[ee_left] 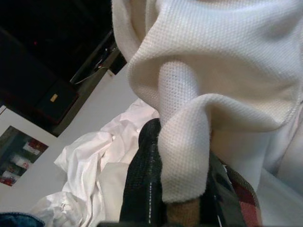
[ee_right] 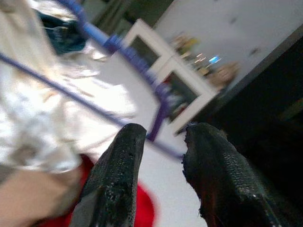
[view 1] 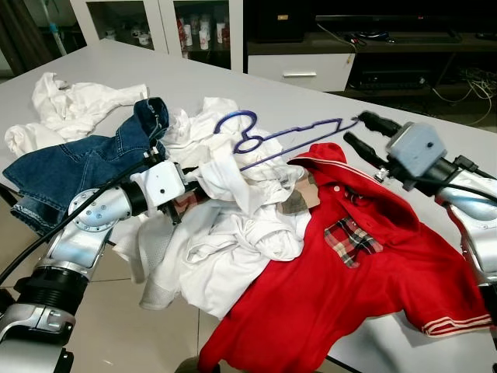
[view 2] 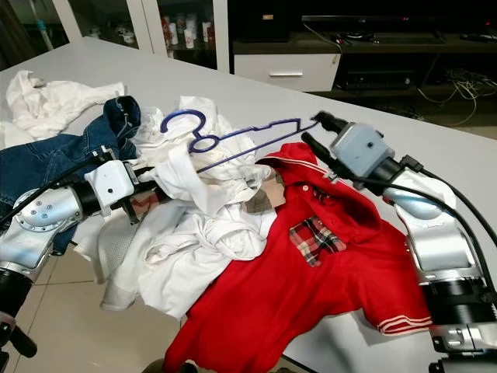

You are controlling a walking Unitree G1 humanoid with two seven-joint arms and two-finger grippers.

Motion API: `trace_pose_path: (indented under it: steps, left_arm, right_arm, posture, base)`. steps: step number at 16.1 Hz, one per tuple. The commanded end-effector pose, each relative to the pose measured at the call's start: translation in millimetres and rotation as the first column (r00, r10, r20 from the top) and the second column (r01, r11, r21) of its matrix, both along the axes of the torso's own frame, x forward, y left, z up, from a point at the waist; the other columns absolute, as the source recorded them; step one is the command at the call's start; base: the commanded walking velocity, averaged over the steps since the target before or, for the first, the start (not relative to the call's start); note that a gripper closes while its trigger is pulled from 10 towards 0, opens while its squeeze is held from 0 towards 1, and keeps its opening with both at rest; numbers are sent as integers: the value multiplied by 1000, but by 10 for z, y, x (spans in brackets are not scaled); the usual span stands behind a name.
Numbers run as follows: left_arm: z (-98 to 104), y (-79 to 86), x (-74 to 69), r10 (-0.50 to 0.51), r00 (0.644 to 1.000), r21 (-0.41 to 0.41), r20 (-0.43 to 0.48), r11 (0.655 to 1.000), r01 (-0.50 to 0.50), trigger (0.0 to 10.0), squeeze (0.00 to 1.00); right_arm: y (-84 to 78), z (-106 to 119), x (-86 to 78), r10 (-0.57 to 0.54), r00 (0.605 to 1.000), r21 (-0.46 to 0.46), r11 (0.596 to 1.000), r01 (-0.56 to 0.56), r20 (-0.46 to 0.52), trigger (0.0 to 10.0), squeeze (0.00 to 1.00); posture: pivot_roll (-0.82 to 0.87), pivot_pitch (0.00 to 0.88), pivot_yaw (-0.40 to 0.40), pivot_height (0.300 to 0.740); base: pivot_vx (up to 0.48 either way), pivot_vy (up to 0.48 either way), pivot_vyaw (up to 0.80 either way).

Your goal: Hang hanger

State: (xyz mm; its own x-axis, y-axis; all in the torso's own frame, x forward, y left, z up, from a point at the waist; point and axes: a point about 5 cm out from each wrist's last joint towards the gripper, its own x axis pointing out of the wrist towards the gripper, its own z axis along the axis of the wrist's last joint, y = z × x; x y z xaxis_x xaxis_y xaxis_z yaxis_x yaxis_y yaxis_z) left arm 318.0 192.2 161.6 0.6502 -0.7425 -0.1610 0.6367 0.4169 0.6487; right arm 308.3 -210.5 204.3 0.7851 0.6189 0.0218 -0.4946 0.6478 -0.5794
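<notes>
Purple wire makes up the hanger, which has one end tucked inside a white shirt in the heap of clothes on the white table. Its hook points toward the blue jeans; its far end sticks out past the red polo shirt, over the bare table.

The right hand is at that far end with its fingers spread apart, and the thin purple bar runs just ahead of the gap. It holds nothing yet.

The left hand is pressed together, pinching a fold of the white shirt.

The hanger looks light, stiff and thin. It may slip or twist in a loose hold. A good place to grab is the straight bottom bar near the corner, away from the cloth, so no shirt gets pinched too.
</notes>
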Motion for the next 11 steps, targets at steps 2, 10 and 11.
trace_pose_path:
  steps: [2,10,11]
  left_arm:
    - [67,60,10,18,999,-2,29,1000,-18,0,0]
    - [97,68,29,30,998,-17,50,999,-30,0,0]
    - [101,50,36,25,998,-18,52,1000,-24,0,0]
  right_arm:
    - [178,-226,-74,99,981,97,992,-84,-164,10000,380]
    - [604,-406,-38,191,924,321,944,-80,-332,10000,1000]
    - [688,-447,20,169,918,315,948,-51,-360,10000,976]
  posture:
    - [73,0,17,740]
    - [76,0,21,740]
    - [74,0,24,740]
  base:
    - [0,0,0]
    - [0,0,0]
    - [0,0,0]
